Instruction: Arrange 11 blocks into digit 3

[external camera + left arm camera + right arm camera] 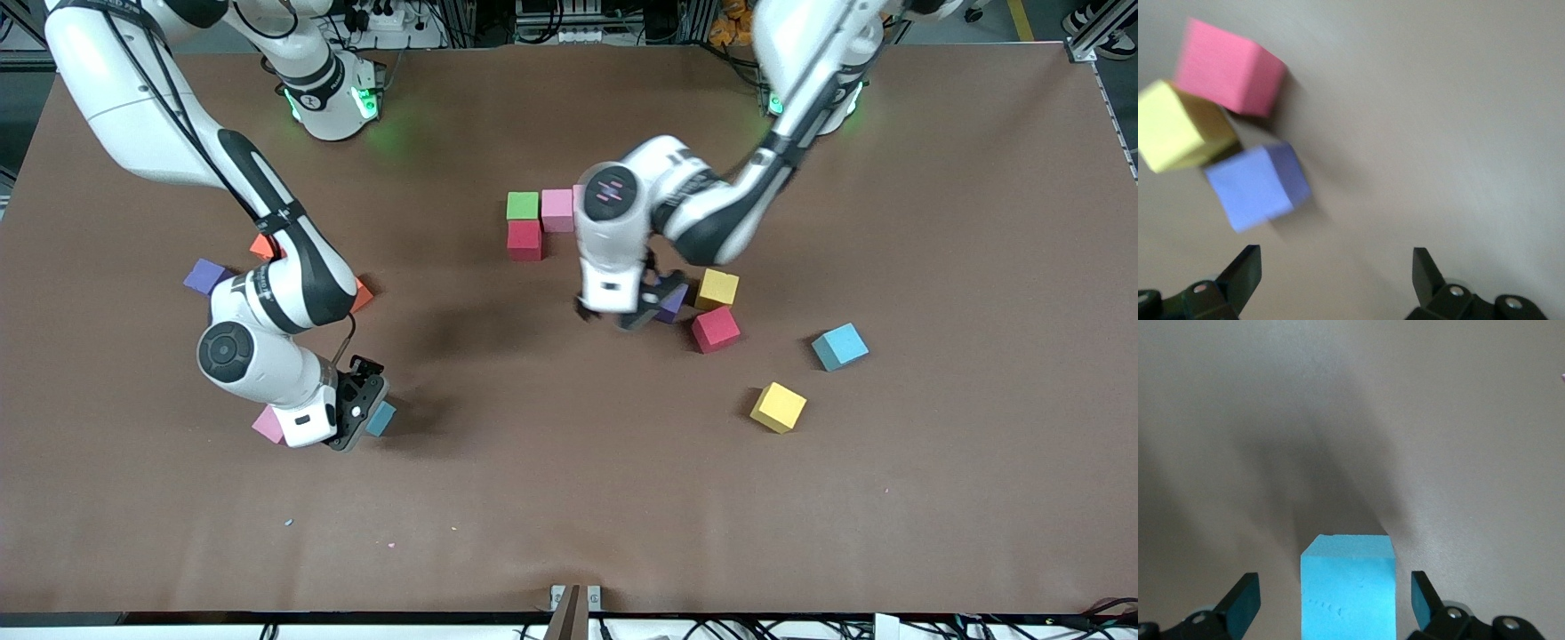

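- Toward the middle of the tabletop (569, 516): four blocks already grouped, green block (523, 205) touching the first of two pink blocks (557, 210), red block (524, 240) touching the green one on the side nearer the front camera; only a start on the digit 3, judging by the count.
- Toward the left arm's end: purple block (672, 304), yellow block (717, 289) and second red block (716, 329) clustered close together; light blue block (839, 346) and second yellow block (778, 407) lying apart, nearer the front edge.
- Toward the right arm's end: another purple block (206, 276), two orange blocks partly hidden by the arm, a third pink block (268, 425) and a second light blue block (1348, 587).
- Left hand (647, 307): wrist bent downward, well above the table, off to the side of the clustered purple block, fingers spread wide, gripping nothing; block off-centre in the left wrist view, not between the fingers.
- Right hand (1336, 603): pointing down, fingers (1245, 600) wide apart, above the light blue block, not yet down around it.
- Risk at the left hand: descending off-centre, likely to land a finger on the purple block or shove it into its yellow and red neighbours, scattering the cluster.
- Risk at the right hand: squeezing soft foam askew, likely to twist the block or let it slip.
- Risk later: carrying either block in could bump the grouped four out of line.
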`<state>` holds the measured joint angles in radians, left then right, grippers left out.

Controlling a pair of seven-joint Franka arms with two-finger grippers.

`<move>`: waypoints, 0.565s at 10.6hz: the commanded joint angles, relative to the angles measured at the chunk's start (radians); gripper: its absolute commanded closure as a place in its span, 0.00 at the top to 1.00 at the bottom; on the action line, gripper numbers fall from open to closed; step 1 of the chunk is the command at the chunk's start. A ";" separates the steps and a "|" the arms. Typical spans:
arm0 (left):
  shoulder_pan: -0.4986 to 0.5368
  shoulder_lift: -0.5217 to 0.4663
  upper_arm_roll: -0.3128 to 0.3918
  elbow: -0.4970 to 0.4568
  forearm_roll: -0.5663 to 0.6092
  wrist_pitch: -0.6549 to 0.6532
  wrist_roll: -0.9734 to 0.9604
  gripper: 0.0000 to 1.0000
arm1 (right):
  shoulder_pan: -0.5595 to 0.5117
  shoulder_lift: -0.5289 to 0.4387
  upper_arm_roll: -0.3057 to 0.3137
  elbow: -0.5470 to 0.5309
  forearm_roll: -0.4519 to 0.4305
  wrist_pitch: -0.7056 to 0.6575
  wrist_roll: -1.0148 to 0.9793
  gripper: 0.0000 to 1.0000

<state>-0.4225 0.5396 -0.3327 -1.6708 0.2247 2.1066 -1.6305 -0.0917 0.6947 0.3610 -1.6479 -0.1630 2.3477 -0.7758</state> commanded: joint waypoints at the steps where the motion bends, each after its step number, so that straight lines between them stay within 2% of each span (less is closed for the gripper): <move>1: 0.044 -0.125 -0.012 -0.250 -0.027 0.161 -0.084 1.00 | -0.003 0.003 -0.002 -0.018 0.019 0.038 -0.013 1.00; 2: 0.044 -0.154 -0.011 -0.338 -0.022 0.258 -0.125 1.00 | -0.002 0.008 -0.004 -0.020 0.017 0.048 -0.016 1.00; 3: 0.044 -0.170 -0.009 -0.386 -0.013 0.313 -0.181 1.00 | -0.002 0.009 -0.005 -0.035 0.016 0.074 -0.020 1.00; 6: 0.073 -0.158 -0.005 -0.408 -0.010 0.320 -0.258 1.00 | 0.001 0.011 -0.019 -0.064 0.008 0.133 -0.025 1.00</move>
<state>-0.3728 0.4146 -0.3383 -2.0410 0.2180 2.4109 -1.8587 -0.0911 0.7130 0.3466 -1.6956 -0.1630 2.4639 -0.7792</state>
